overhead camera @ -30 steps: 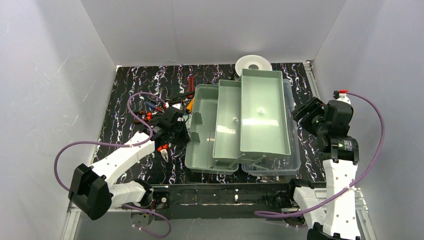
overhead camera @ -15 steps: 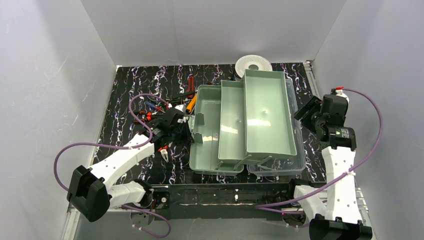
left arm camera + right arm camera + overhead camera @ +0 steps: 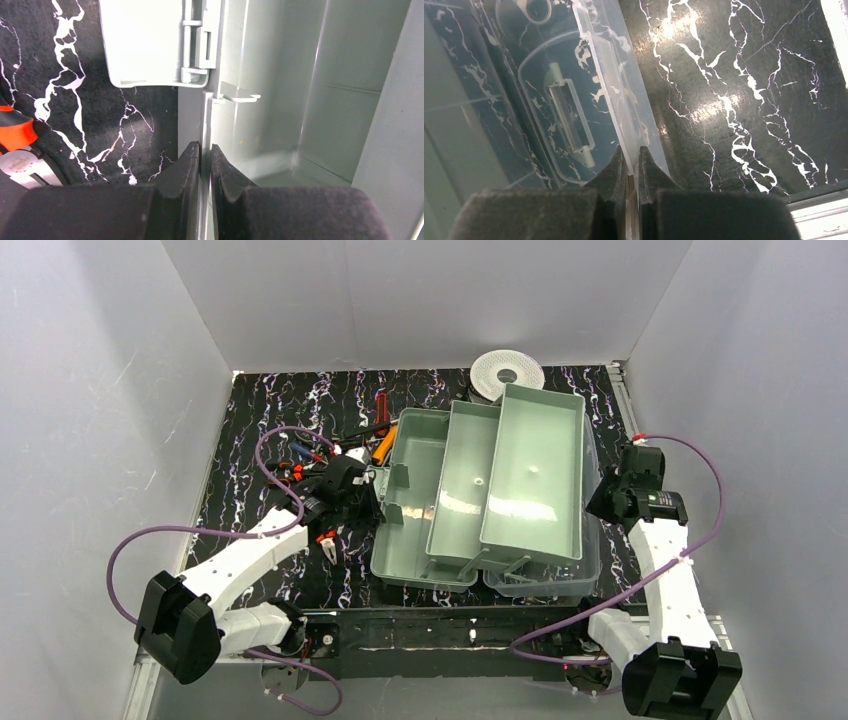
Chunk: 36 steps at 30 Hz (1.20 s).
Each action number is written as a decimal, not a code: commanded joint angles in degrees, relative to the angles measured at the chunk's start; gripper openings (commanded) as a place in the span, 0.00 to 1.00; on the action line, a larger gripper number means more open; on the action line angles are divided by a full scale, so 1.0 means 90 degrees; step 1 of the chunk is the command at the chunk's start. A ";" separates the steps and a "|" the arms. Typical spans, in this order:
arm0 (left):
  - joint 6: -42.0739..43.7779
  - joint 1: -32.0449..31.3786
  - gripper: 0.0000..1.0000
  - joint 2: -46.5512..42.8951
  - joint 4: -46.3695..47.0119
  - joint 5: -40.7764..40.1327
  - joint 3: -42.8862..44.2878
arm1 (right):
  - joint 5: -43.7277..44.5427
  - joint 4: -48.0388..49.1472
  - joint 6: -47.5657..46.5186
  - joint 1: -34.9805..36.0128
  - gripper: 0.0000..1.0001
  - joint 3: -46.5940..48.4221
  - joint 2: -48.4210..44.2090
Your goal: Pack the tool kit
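The large pale-green rectangular plastic box (image 3: 410, 465) stands open on the black white-veined tabletop (image 3: 255, 415). The left gripper (image 3: 205, 150) pinches its left wall, and the right gripper (image 3: 633, 155) is clamped on the rim of its clear translucent lid (image 3: 621, 97). The stamp on the orange-handled steel pliers (image 3: 15, 134) is too blurred to read.

We see a black marbled table (image 3: 255, 405) bearing the pale-green box (image 3: 408, 490) at centre, its clear lid (image 3: 593, 545) right, loose tools (image 3: 381, 408) left, white spool (image 3: 507, 372) far.

White round spool (image 3: 507, 371) lies flat at the far edge of the black, white-veined surface (image 3: 270, 410), well apart from the right end effector (image 3: 633, 155), beyond it and leftward. White walls (image 3: 430, 300) on three sides.
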 commanded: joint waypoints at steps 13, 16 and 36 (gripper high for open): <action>0.0332 -0.0088 0.00 0.0033 -0.0391 0.0350 0.2140 | -0.1720 -0.0027 0.0506 -0.0030 0.01 0.3096 -0.0020; 0.0412 -0.0093 0.00 0.0255 -0.0383 0.0377 0.2615 | -0.1320 -0.0133 0.0453 -0.0025 0.01 0.3681 0.0115; -0.0192 -0.1014 0.00 0.3145 0.1960 0.1694 0.3922 | 0.1005 -0.0590 0.0160 -0.0034 0.01 0.5645 0.0702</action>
